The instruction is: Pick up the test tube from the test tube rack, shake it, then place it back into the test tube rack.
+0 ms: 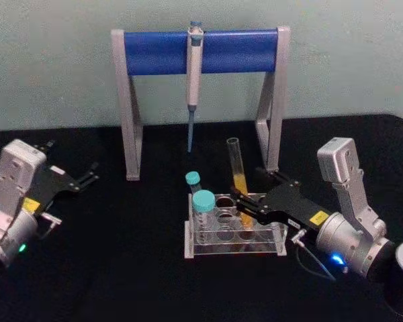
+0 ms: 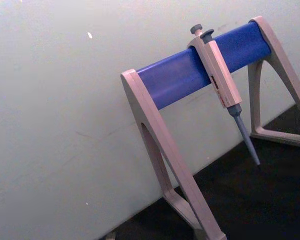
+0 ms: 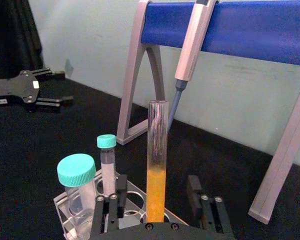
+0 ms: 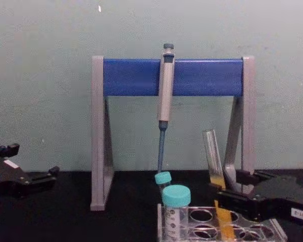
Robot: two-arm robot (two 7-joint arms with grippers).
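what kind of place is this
Most likely a lab bench: a pipette hangs on a blue-bar stand, and a test tube with orange liquid sits in a clear rack.

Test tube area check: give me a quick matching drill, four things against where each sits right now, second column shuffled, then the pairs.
Things:
1. test tube
2. pipette
3. left gripper
4. large teal-capped vial

Places:
A. hanging from the blue bar of the stand
B. away at the table's left, off the rack
C. standing in the test tube rack, on its left side
D. between the open fingers of the right gripper, leaning in a rack hole

Pairs: 1-D, 2-A, 3-B, 4-C
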